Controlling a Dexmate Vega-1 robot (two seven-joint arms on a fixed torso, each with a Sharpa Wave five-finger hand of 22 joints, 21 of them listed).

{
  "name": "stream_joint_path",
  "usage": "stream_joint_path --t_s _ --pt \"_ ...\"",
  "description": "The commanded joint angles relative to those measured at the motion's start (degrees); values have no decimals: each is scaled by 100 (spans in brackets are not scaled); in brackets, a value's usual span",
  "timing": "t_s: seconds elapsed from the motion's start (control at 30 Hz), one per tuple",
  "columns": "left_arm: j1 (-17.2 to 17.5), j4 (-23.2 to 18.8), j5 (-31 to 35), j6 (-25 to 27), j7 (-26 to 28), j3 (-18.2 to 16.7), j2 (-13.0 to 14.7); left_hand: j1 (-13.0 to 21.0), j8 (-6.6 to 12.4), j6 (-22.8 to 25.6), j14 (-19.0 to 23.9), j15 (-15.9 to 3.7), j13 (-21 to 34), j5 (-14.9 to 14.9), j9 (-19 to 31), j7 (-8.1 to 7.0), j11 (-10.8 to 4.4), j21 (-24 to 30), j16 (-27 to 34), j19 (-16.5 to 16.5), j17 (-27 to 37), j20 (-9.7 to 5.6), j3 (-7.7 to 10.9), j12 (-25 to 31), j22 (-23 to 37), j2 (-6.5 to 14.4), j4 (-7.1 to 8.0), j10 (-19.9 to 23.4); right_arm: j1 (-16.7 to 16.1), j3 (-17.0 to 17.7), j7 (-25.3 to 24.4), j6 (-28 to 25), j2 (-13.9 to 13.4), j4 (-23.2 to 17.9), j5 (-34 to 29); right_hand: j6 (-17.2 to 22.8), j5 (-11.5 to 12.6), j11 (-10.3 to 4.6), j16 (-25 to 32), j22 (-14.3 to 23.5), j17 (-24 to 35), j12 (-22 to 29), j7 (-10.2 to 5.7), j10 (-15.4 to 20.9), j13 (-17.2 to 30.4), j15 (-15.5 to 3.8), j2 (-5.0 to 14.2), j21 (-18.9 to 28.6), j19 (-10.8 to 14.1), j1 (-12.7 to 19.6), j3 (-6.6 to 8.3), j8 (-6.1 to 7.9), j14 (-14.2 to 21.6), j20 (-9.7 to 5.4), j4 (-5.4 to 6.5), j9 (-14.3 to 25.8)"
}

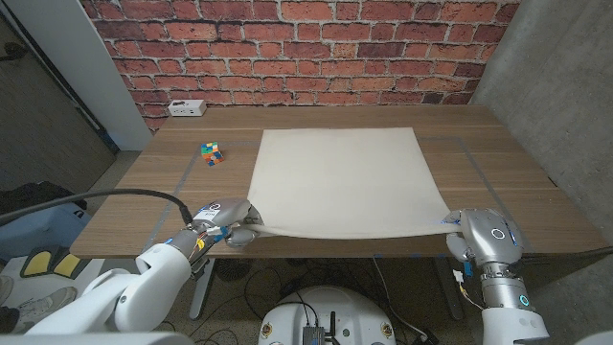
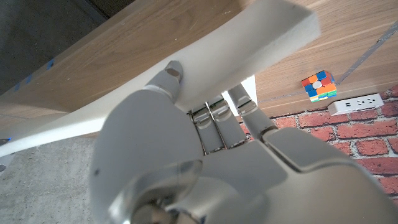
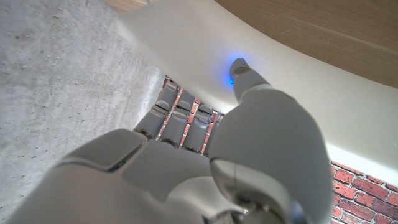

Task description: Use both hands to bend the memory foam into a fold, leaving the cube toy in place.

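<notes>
Foam [image 1: 340,182] corners at lower frame pinched by left hand [image 1: 225,226] and right hand [image 1: 476,236], fingers closed on them; uneven lifting may slip a corner or nudge the cube toy [image 1: 212,153] at upper left

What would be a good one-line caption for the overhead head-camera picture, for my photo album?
Both hands, left hand and right hand, grip the near corners of the memory foam; cube toy sits beside it.
</notes>
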Motion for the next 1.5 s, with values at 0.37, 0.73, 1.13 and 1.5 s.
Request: stream_joint_path --t_s 0.37,0.73,1.13,1.5 --pt "1072 -501 1555 -967 -652 -625 -1620 56 -38 68 80 -382 580 46 11 18 -334 70 78 -33 30 -264 -30 60 -10 96 -14 388 -1080 373 -1028 271 611 -216 95 173 61 8 -39 13 5 29 121 45 20 -819 7 55 12 45 47 -26 48 -10 -4 14" --pt "1186 -594 1525 -1959 -877 -1087 -2554 54 -67 80 93 -369 634 47 14 28 -361 106 83 -46 25 -285 -52 59 -16 108 -12 394 -1787 1137 -1519 1183 1054 -365 256 191 66 23 -53 11 7 34 131 63 28 -819 9 60 2 47 44 -42 69 -11 -1 17" --pt "824 -631 1806 -2438 -1247 -1240 -3196 43 -106 53 80 -358 676 51 17 29 -343 137 66 -63 12 -290 -54 43 -21 129 -1 376 -1898 1557 -951 1288 1216 -634 -173 217 73 39 -86 10 0 47 163 94 42 -820 10 66 -5 59 51 -58 68 -1 -5 19" --pt "-181 -518 1880 -2652 -1975 -1330 -3173 29 -120 67 67 -350 699 55 21 28 -346 160 56 -83 7 -296 -58 22 -26 139 7 365 -1704 1999 -382 1797 1495 -652 -332 263 75 56 -90 9 10 57 207 126 49 -829 10 70 -18 69 47 -67 106 0 -8 21"
